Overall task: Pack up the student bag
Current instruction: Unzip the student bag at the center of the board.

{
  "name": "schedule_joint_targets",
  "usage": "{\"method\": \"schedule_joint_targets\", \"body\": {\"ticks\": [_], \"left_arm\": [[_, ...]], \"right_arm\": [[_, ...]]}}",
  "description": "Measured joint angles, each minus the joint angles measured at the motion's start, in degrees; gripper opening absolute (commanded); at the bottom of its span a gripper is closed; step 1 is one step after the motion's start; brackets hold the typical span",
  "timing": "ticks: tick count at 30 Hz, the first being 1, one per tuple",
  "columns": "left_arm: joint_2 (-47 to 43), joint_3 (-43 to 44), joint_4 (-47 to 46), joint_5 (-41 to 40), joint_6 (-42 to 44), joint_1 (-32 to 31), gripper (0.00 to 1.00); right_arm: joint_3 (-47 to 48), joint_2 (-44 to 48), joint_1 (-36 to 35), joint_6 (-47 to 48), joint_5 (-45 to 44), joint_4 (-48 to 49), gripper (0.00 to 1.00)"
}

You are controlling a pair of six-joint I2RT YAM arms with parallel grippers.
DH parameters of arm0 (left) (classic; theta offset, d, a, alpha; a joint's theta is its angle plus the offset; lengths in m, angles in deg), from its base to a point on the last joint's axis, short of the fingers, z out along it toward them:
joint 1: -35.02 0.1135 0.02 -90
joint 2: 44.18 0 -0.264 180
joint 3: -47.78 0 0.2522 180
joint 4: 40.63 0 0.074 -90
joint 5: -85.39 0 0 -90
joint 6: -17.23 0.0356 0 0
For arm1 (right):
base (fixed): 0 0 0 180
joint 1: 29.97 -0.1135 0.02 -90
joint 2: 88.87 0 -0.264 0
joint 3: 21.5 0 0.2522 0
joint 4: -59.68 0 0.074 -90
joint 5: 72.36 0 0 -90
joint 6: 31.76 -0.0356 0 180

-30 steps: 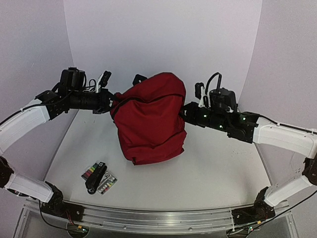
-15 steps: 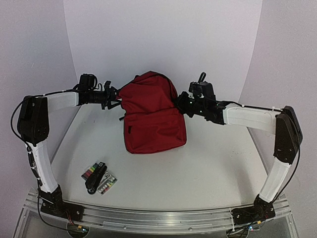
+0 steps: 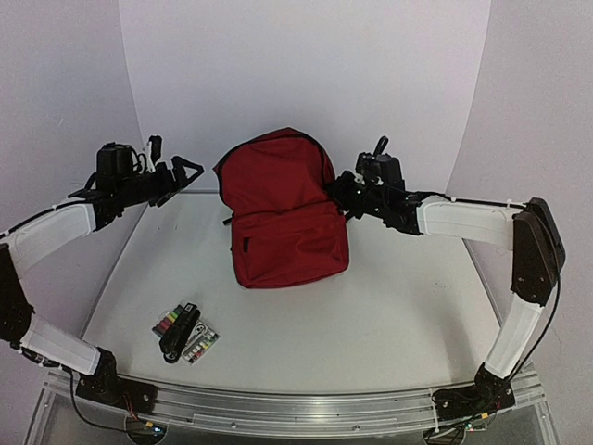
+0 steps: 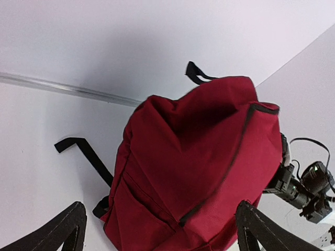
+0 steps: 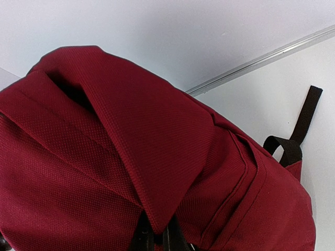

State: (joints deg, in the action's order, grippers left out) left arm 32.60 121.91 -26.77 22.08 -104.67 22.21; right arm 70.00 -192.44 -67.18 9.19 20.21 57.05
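The student bag (image 3: 283, 222), a dark red backpack, stands on the table at the back centre, its front pocket facing the arms. My left gripper (image 3: 172, 159) hangs open to the left of the bag, apart from it. In the left wrist view the bag (image 4: 199, 157) fills the space ahead of the spread left gripper (image 4: 160, 209), whose black fingertips (image 4: 70, 222) show at the bottom corners. My right gripper (image 3: 339, 191) is shut on a fold of the bag's fabric at its right side. The right wrist view shows the right gripper (image 5: 155, 238) pinching that red fold (image 5: 157, 172).
A small black tool and flat packs with coloured strips (image 3: 185, 334) lie at the front left of the table. Black straps trail from the bag onto the table (image 4: 78, 149) (image 5: 304, 112). White walls close in behind and at both sides.
My left gripper opened, let go of the bag and drew back to the left. The bag swung upright and settled on the table. The right gripper stayed shut on it.
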Motion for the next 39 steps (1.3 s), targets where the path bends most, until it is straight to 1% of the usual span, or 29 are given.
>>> {"method": "schedule_joint_targets", "body": {"ticks": [1, 3, 5, 6, 8, 9, 10, 11, 12, 13, 15, 18, 20, 23, 26, 29, 33, 37, 39], "left_arm": [[-2.3, -1.6, -0.3, -0.5, 1.0, -0.8, 0.99], [-4.1, -2.5, -0.4, -1.4, 3.7, -4.0, 0.99], [-3.8, -2.6, -0.1, -1.4, 5.8, -8.5, 1.00], [-3.0, -2.7, 0.1, -1.2, 6.5, -10.7, 1.00], [-1.0, -2.7, 0.7, -0.7, 7.3, -14.0, 1.00], [0.3, -2.7, 1.0, -0.5, 7.6, -15.2, 1.00], [1.8, -2.7, 1.2, -0.4, 7.8, -16.0, 0.99], [3.2, -2.7, 1.3, -0.6, 7.9, -16.5, 0.97], [4.8, -2.6, 1.4, -0.8, 7.9, -16.9, 0.95], [6.2, -2.6, 1.6, -1.3, 7.8, -17.1, 0.93], [8.5, -2.5, 2.5, -2.7, 7.8, -17.8, 0.87], [10.3, -2.1, 3.0, -4.7, 7.3, -18.6, 0.83], [10.3, -1.9, 2.9, -5.6, 6.9, -19.1, 0.83], [10.3, -1.7, 2.7, -6.4, 6.4, -19.8, 0.90], [10.0, -1.8, 2.8, -7.6, 6.1, -20.1, 0.97], [8.2, -2.6, 2.9, -9.2, 5.6, -20.4, 1.00], [2.7, -5.1, 3.7, -10.8, 4.9, -20.4, 1.00], [-2.8, -7.5, 4.5, -11.5, 4.5, -20.4, 0.99], [-4.9, -8.8, 4.5, -11.7, 4.2, -20.4, 0.99]], "right_arm": [[0.0, 0.0, 0.0, 0.1, 0.0, 0.0, 0.00], [0.0, 0.0, 0.0, 0.4, 0.0, 0.0, 0.00], [0.0, 0.0, 0.0, 0.8, 0.0, 0.0, 0.00], [0.0, 0.0, 0.0, 1.0, 0.0, 0.0, 0.03], [0.0, 0.0, 0.0, 1.7, 0.1, 0.0, 0.22], [0.0, 0.0, 0.0, 2.0, 0.1, 0.0, 0.34], [0.0, 0.0, 0.0, 2.4, 0.3, 0.0, 0.50], [0.0, 0.1, 0.0, 3.1, 0.4, 0.1, 0.62], [-0.2, 0.3, 0.0, 3.7, 0.4, 0.1, 0.71], [-0.9, 0.9, 0.0, 4.5, 0.5, 0.1, 0.77], [-3.0, 2.9, 0.0, 6.2, 0.6, 0.0, 0.83], [-7.1, 7.9, 0.0, 8.4, 0.7, -0.4, 0.85], [-9.8, 11.7, -0.1, 9.9, 1.6, -0.4, 0.87], [-12.5, 15.9, -0.1, 11.9, 3.2, 0.0, 0.89], [-14.9, 17.7, -0.1, 13.5, 5.1, 0.6, 0.89], [-17.5, 18.1, -0.7, 14.8, 6.4, 0.8, 0.89], [-19.5, 18.9, -3.8, 16.3, 6.6, 0.0, 0.85], [-19.7, 21.0, -9.9, 16.7, 5.7, -0.3, 0.76], [-19.6, 21.4, -14.0, 16.2, 4.7, 0.4, 0.73]]}}
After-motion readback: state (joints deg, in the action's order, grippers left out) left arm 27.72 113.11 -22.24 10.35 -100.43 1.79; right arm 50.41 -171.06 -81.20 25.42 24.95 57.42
